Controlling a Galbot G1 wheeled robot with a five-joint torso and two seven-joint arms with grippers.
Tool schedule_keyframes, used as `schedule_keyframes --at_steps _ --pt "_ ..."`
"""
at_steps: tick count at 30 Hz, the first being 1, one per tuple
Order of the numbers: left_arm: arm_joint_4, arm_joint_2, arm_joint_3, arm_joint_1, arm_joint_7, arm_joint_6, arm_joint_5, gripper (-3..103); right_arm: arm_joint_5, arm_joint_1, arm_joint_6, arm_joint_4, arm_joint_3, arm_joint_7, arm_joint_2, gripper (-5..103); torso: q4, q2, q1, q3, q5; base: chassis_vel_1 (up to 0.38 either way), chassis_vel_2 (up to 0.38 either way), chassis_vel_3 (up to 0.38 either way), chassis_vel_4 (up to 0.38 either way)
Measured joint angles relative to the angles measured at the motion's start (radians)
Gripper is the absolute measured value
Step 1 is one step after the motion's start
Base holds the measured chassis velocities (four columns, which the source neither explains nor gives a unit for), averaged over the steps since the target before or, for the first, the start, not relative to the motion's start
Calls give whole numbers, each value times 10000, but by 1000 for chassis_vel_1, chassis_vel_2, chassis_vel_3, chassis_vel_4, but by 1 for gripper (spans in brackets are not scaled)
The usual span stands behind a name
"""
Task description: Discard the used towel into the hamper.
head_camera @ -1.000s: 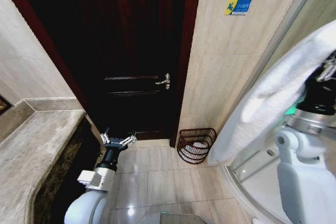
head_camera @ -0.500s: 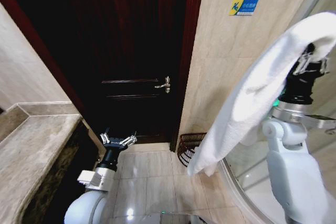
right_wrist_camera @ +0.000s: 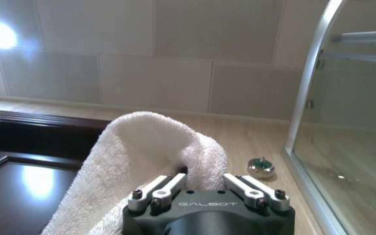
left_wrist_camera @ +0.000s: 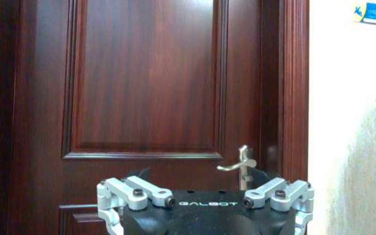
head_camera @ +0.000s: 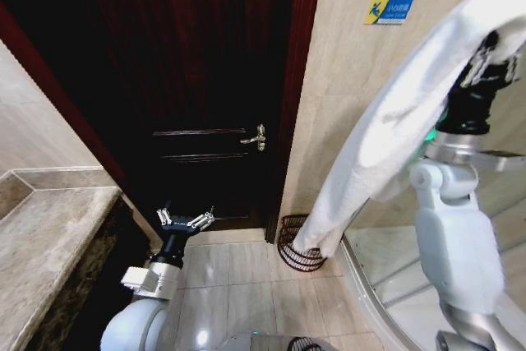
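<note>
My right gripper [head_camera: 491, 62], raised high, is clamped on the white towel [head_camera: 386, 133]; its draped tail overlaps the hamper [head_camera: 297, 246]. My left gripper [head_camera: 185, 220] idles low with fingers spread, facing the dark door [head_camera: 205, 80] and its handle [head_camera: 257, 136].

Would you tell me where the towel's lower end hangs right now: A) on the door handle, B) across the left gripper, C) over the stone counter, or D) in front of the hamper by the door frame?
D: held up by the right gripper, the towel trails down so that its lower end covers part of the hamper in the head view.
</note>
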Motion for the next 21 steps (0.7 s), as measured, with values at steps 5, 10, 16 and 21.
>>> schedule_keyframes --at_steps 5,10,16,21 --pt "0 -1 0 0 0 0 0 100 -18 586 194 -921 -301 -232 139 11 1 0 4 1 -1 0 0 0 0" --pt "0 0 0 0 0 0 0 100 -87 399 338 -1255 -302 -454 416 11 2 0 5 1 0 0 0 0 0" --pt "0 -1 0 0 0 0 0 100 -208 -92 653 -1758 -193 -855 754 11 1 0 4 1 -1 0 0 0 0" --pt "0 0 0 0 0 0 0 100 -220 -462 839 -1938 -131 -996 902 11 1 0 4 1 -2 0 0 0 0"
